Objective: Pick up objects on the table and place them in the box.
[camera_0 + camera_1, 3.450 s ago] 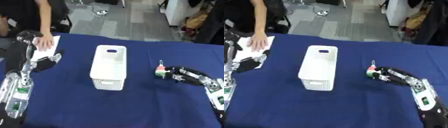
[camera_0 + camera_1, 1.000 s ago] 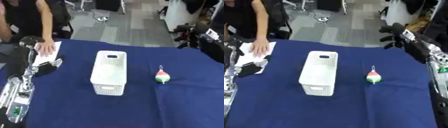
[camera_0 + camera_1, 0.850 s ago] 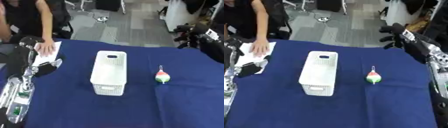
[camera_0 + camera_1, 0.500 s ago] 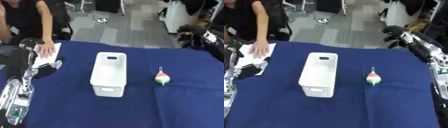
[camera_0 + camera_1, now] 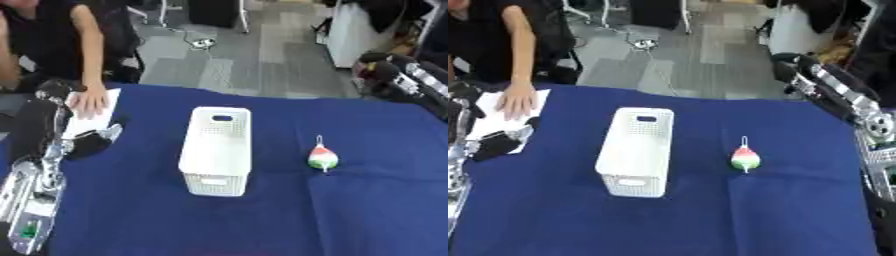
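Fingers of right hand (image 5: pixel 791 70) open, holding nothing, raised off bench (image 5: pixel 376 210) at 1 o'clock | left hand (image 5: pixel 92 142) fingers not readable, 9 o'clock | red-green object (image 5: pixel 322 157) at 3 o'clock of box (image 5: pixel 217 150), apart | step: reach pending; next: descend, pinch.

A white perforated box (image 5: pixel 216 150) stands mid-table, a small red-green-white object (image 5: pixel 322 157) lying to its right.

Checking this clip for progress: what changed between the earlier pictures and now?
The right hand, which was down at the red-and-green object 3.5 s ago, let it go and lifted away to the table's far right edge. The object stands alone on the cloth, right of the box. Box and left hand stayed put.
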